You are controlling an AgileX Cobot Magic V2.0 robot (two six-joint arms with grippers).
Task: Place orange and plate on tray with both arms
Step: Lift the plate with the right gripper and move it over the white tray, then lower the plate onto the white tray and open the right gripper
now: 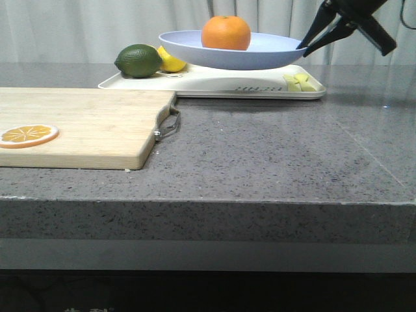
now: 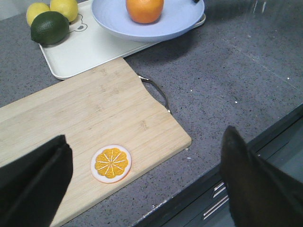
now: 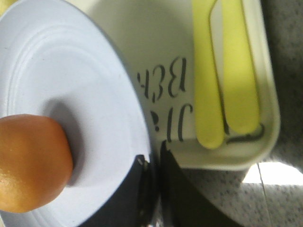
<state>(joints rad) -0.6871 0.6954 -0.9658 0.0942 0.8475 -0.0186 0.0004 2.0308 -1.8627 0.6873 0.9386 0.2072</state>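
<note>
The orange (image 1: 225, 32) sits in the pale lavender-blue plate (image 1: 260, 53), which hangs tilted just above the cream-white tray (image 1: 214, 88) at the back of the counter. My right gripper (image 1: 307, 43) is shut on the plate's right rim; in the right wrist view its fingers (image 3: 175, 189) pinch the rim of the plate (image 3: 71, 85) beside the orange (image 3: 31, 163), over the tray (image 3: 156, 42). My left gripper (image 2: 147, 165) is open and holds nothing, high over the near counter edge; it is out of the front view. The left wrist view also shows the orange (image 2: 144, 9), plate (image 2: 118, 21) and tray (image 2: 90, 52).
A wooden cutting board (image 1: 84, 123) with a metal handle lies front left, an orange slice (image 1: 27, 135) on it. On the tray's left end are a dark green avocado (image 1: 138, 60) and a lemon (image 1: 171, 62). Yellow utensils (image 3: 225, 71) lie at the tray's right end.
</note>
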